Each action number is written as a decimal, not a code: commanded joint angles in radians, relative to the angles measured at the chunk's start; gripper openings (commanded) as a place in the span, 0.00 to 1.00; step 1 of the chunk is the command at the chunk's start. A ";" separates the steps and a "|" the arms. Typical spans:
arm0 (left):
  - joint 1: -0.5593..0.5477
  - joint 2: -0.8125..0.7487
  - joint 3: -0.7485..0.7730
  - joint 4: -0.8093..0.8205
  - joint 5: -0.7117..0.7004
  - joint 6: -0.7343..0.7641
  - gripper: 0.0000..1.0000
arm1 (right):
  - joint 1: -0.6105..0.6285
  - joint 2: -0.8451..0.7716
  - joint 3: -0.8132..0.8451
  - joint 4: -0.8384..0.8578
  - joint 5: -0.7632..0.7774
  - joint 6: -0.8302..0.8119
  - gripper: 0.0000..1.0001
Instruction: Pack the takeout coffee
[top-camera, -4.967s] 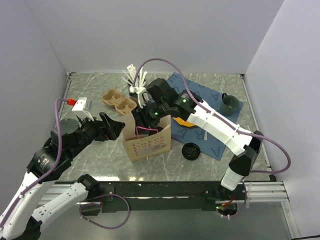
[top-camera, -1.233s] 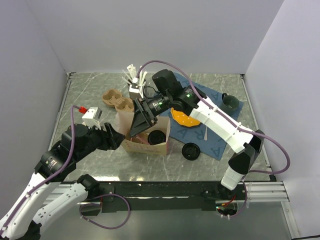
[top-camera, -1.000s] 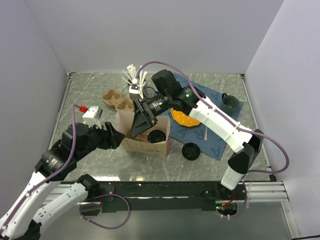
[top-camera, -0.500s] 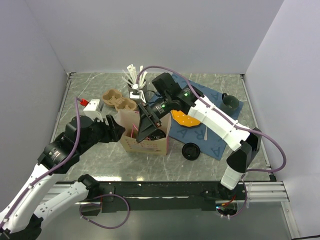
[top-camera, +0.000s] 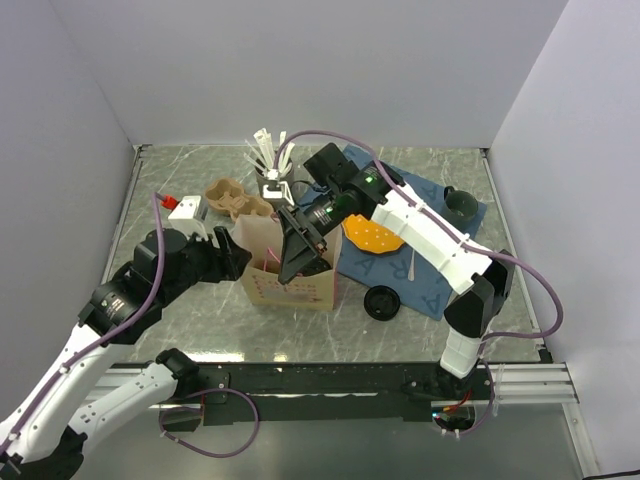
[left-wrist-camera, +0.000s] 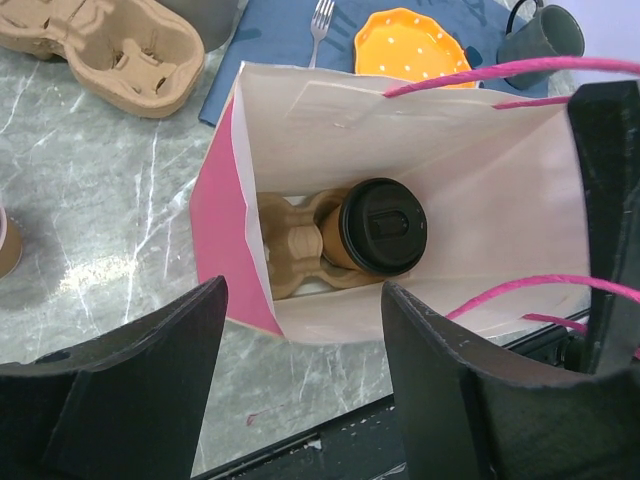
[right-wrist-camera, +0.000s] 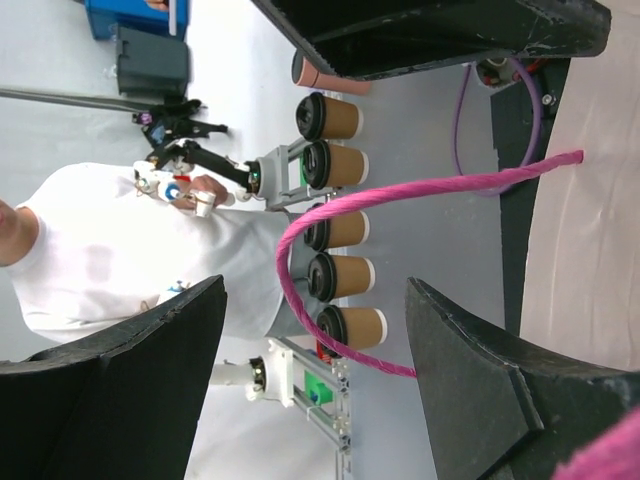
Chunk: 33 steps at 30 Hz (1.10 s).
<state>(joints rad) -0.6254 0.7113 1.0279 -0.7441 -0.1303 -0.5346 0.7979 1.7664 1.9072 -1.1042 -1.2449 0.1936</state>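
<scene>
Brown takeout coffee (left-wrist-camera: 383, 225): one, inside bag (left-wrist-camera: 480, 190).

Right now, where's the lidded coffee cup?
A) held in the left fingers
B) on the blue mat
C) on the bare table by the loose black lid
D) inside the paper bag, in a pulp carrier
D: the left wrist view shows the takeout coffee seated in the pulp carrier at the bottom of the paper bag.

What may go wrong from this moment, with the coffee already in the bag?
1. The pink handle seems to run between the right gripper's open fingers; pulling away might snag it and tip the bag.
2. The coffee stands in a carrier whose other visible pocket is empty, so a tilt may spill it.
</scene>
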 joint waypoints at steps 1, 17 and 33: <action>-0.004 0.013 0.017 0.045 -0.019 0.027 0.69 | -0.009 -0.005 0.075 -0.043 -0.005 -0.020 0.79; -0.004 0.045 0.044 0.046 -0.022 0.054 0.70 | -0.014 -0.001 0.116 -0.037 -0.004 0.017 0.79; 0.000 0.079 0.047 0.063 -0.015 0.076 0.70 | -0.008 0.001 0.138 -0.102 0.051 -0.013 0.82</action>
<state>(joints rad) -0.6254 0.7830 1.0515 -0.7361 -0.1333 -0.4805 0.7910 1.7706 1.9751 -1.1717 -1.2106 0.2054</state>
